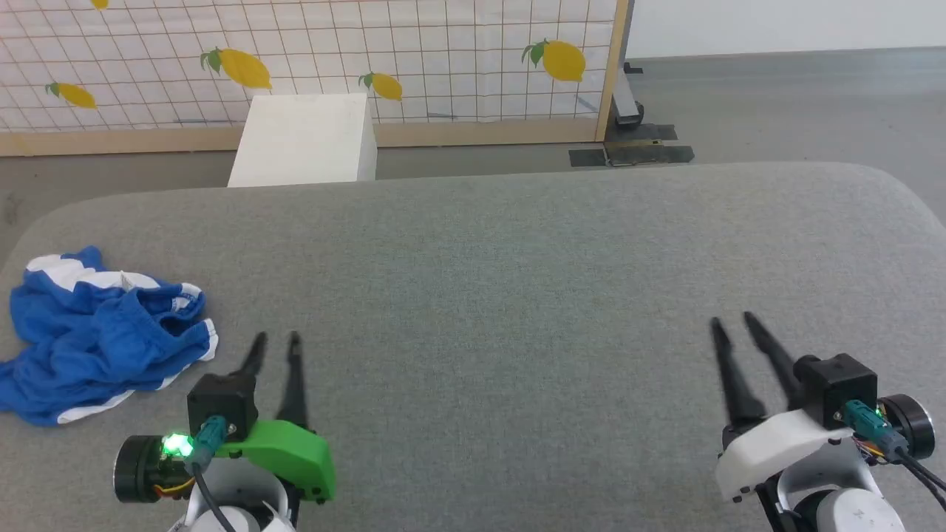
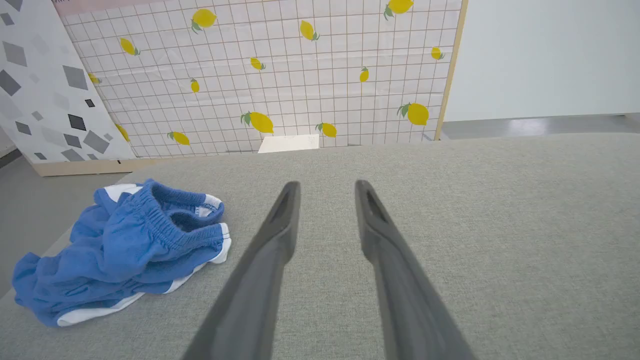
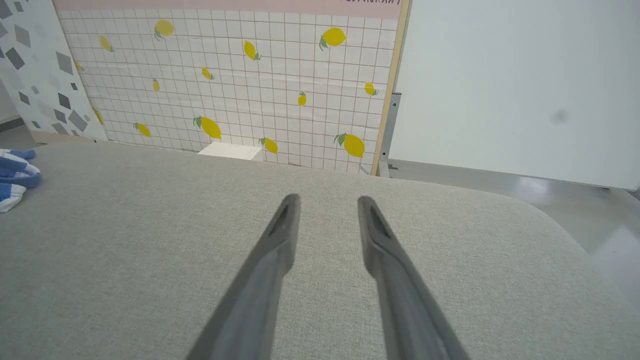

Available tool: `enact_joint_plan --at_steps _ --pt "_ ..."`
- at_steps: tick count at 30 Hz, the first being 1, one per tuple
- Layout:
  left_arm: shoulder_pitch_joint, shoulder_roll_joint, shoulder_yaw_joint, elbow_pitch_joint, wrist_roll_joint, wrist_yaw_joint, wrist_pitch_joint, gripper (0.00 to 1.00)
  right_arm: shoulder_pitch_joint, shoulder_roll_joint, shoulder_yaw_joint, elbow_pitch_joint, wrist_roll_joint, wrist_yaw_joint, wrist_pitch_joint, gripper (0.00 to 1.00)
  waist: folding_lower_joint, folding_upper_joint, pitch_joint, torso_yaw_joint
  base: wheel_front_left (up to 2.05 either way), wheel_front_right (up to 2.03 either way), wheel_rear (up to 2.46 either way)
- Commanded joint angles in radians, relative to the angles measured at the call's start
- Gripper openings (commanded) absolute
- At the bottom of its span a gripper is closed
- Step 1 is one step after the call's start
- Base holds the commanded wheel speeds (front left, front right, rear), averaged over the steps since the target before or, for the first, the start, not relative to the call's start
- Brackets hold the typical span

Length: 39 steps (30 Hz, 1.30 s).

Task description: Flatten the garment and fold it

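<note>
left claw (image 1: 277, 338), lower left of head view: fingers apart, nothing between them, tips over bare grey surface (image 1: 517, 295). right claw (image 1: 732, 319), lower right: same, fingers apart, empty, well apart from everything

outward from the left claw: garment (image 1: 103, 332) lies near it, at the left edge of the head view, mid-height, close to the surface's rounded edge. In the left wrist view it's at lower left (image 2: 125, 245), beside the claw's left finger, not touching. Right wrist view catches a corner of it at the far left edge (image 3: 15, 172)

garment state: crumpled heap, blue with white trim. Gathered waistband (image 2: 165, 220) is on top and gapes open, with white hem edges poking out along the near side. Not flat, nothing folded, so my read is we're at the very start: reach and pick

handling, my guess: soft thin fabric, light, no stiffness. It'll drape and drag rather than move as one piece, and a deep pinch likely lifts several layers at once. The elastic band is the thickest, grippiest part, so take hold there, one claw at each end, then lift and spread. Left claw is the obvious first reach; right has the whole surface to cross

risk: the heap is near the surface edge and a sloppy pull could drag it off

beyond: white box (image 1: 303, 140) and lemon-print panel (image 1: 443, 59) at top of frame, not relevant
</note>
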Motion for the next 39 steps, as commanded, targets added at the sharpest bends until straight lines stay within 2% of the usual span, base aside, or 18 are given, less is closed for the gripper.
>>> enact_joint_plan --at_steps 1,22,39 --pt "0.000 0.000 0.000 0.000 0.000 0.000 0.000 1.00 0.000 0.000 0.000 0.000 0.000 0.000 0.000 1.00 0.0000 0.0000 0.000 0.000 0.00 0.00 0.00" --pt "0.001 0.000 -0.020 0.035 -0.032 0.018 -0.042 1.00 0.007 0.000 0.007 0.048 0.063 0.000 -0.042 1.00 0.0000 0.0000 -0.001 0.025 0.00 0.00 0.00" --pt "0.004 -0.001 -0.031 0.057 -0.059 0.034 -0.081 1.00 0.008 0.000 0.020 0.095 0.117 -0.001 -0.082 1.00 0.0000 0.0000 0.002 0.134 0.00 0.00 0.00"
